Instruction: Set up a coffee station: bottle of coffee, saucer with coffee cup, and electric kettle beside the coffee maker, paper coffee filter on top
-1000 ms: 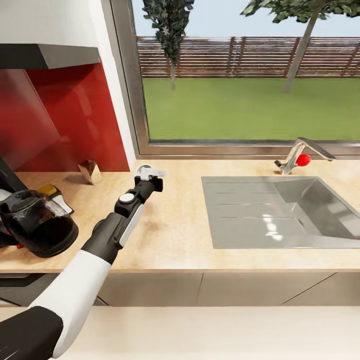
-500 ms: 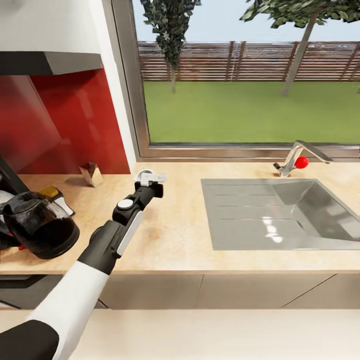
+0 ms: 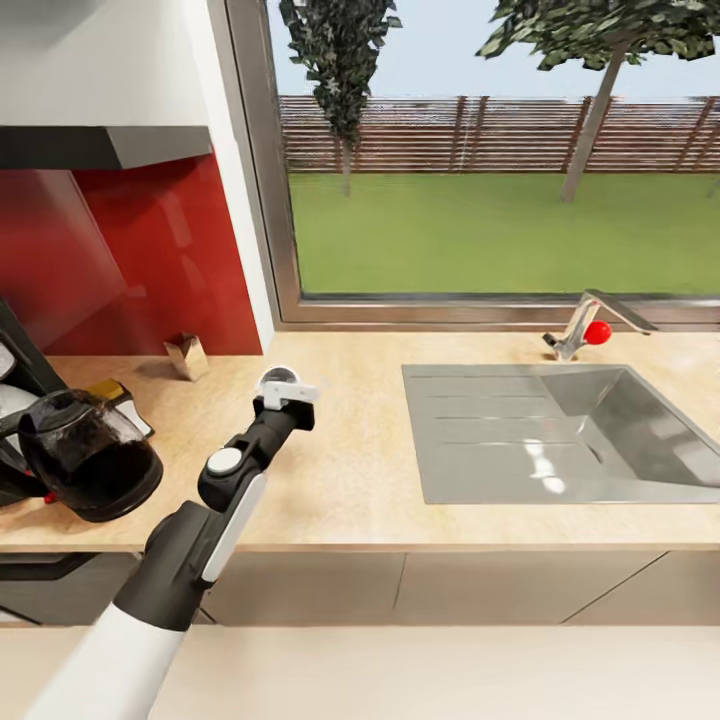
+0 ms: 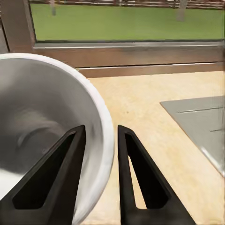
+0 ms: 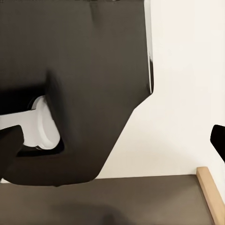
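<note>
The left gripper (image 3: 283, 391), pinching the white cup's (image 4: 47, 136) rim with one finger inside, holds it above the countertop (image 3: 350, 470), the coffee maker (image 3: 15, 400) well to its left.

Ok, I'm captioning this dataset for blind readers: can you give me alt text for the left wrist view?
The left gripper has its two black fingers astride the rim of a white coffee cup, one finger inside the bowl and one outside. Beyond it lie the light wood kitchen countertop, a corner of the steel sink and a window onto green lawn.
</note>
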Tool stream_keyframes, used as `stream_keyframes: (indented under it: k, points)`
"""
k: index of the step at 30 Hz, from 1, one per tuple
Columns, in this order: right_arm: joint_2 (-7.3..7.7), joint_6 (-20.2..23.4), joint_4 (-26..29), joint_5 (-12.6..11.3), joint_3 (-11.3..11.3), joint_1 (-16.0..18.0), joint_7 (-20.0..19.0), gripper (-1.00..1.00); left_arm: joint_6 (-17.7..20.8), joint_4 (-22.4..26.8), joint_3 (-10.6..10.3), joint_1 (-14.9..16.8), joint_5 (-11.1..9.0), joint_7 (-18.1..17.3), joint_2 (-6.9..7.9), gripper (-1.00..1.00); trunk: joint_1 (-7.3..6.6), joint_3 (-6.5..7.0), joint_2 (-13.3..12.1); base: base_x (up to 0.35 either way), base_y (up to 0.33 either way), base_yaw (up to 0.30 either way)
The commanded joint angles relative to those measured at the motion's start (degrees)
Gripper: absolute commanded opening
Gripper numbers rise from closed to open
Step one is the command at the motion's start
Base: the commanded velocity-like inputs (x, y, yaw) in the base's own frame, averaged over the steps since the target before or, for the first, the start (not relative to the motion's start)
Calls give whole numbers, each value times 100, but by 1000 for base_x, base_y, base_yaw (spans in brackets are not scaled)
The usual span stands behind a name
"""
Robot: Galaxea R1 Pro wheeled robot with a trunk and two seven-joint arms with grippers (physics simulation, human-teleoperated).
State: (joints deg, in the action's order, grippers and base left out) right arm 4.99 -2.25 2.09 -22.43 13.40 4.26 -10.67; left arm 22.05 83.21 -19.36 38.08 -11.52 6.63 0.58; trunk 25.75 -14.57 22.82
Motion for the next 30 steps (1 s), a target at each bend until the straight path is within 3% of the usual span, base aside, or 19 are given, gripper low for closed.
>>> stream_keyframes:
  k: [1, 2, 3, 6, 13, 19, 30]
  points:
    - [2, -21, -7, -60, 48, 4, -23, 100, 11, 96, -20, -116, -48, 66, 22, -100, 4, -1, 10, 0, 0, 0]
    - [2, -21, -7, -60, 48, 4, -23, 100, 1, 153, -21, -218, -46, 66, 31, -100, 4, 8, 10, 0, 0, 0]
    - [-5, -21, -7, -60, 48, 4, -23, 100, -34, 318, -30, -567, -44, 75, 44, -100, 4, 17, 10, 0, 0, 0]
    - [-24, -21, -7, -60, 48, 4, -23, 100, -69, 381, -32, -709, -44, 72, 46, -100, 4, 44, 10, 0, 0, 0]
    - [-41, -21, -7, -60, 48, 4, -23, 100, -821, 410, -12, -1353, 14, 67, 111, -100, 4, 106, 10, 0, 0, 0]
    - [-42, -28, -7, -53, 48, 4, -23, 100, -1291, 414, -35, -1468, 96, 67, 118, -100, 4, 159, 10, 0, 0, 0]
    - [-42, -37, 8, -51, 48, 4, -23, 100, -1369, 415, -33, -1512, 106, 66, 144, -100, 4, 256, 10, 0, 0, 0]
